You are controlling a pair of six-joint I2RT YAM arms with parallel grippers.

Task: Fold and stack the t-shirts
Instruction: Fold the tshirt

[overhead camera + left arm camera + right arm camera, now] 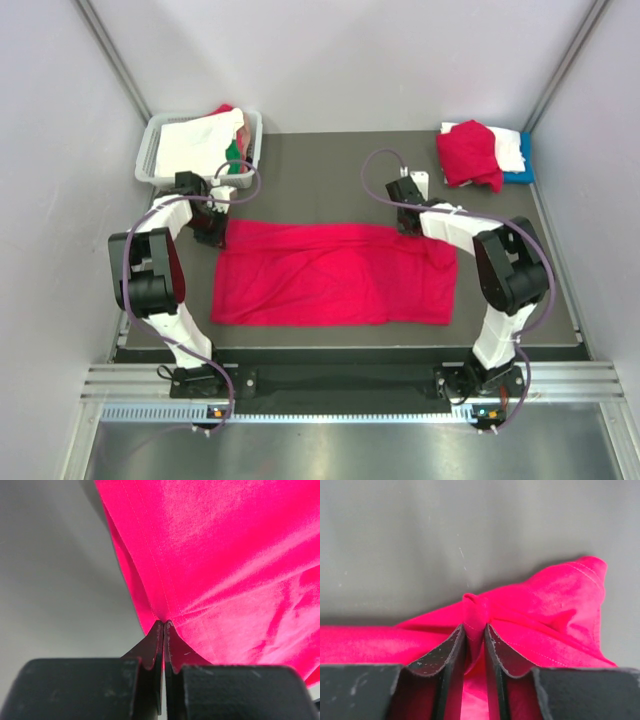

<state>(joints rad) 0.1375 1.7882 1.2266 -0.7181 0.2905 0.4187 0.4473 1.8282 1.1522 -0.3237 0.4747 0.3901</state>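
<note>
The left gripper [164, 630] is pinching the far left corner of the red shirt [335, 275], jaws closed on its hem. The right gripper [475, 632] is squeezing a bunched fold at the far right corner. The shirt is lying spread across the table [330, 170], between the arms.

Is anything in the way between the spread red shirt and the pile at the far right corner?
Yes: the right arm, with its gripper, is between the red shirt and the pile. The right gripper pinches the shirt's far edge.
</note>
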